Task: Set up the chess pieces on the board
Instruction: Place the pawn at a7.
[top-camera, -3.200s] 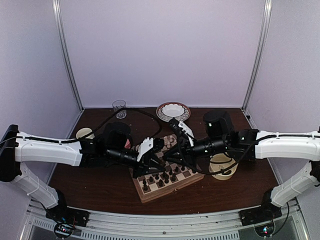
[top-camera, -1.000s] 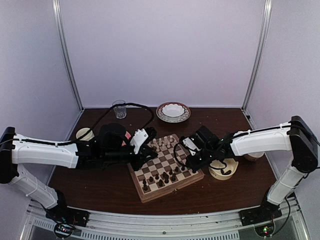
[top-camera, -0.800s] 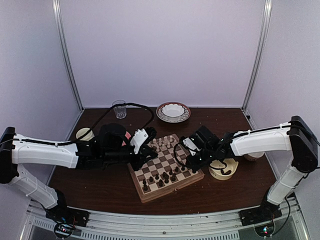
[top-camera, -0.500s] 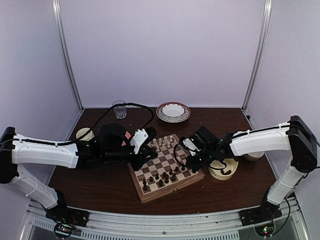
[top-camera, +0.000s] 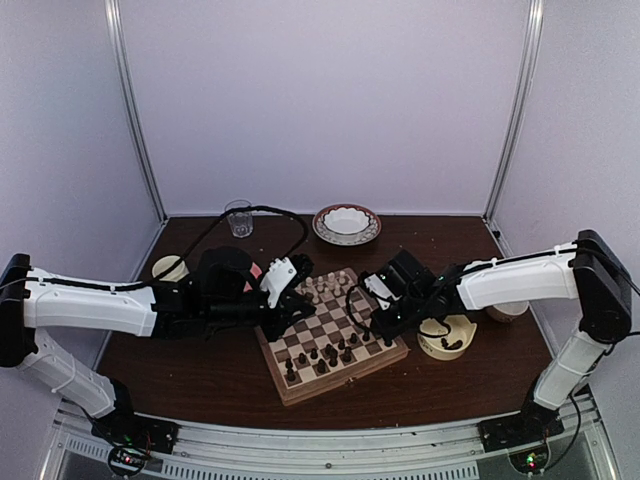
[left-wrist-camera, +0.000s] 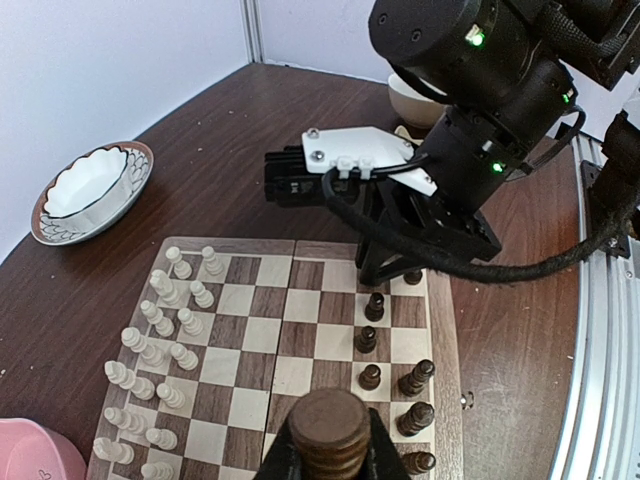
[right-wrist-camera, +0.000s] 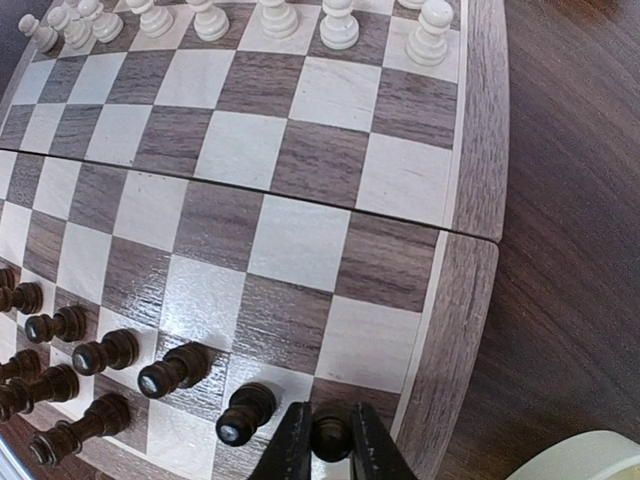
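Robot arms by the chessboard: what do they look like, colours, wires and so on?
The left arm and right arm are long white shells with black joints. The left gripper and right gripper are black, two-fingered, each with a white plate. Thin black cables loop along both, and green lights glow on the right wrist.

I read the board (right-wrist-camera: 300, 240) as varnished wood, grain showing, with a light sheen. The chess pieces (right-wrist-camera: 172, 369) on the board are dark and cream turned wood, polished. Beside the board, the tabletop (right-wrist-camera: 570, 200) is dark semi-matt wood.
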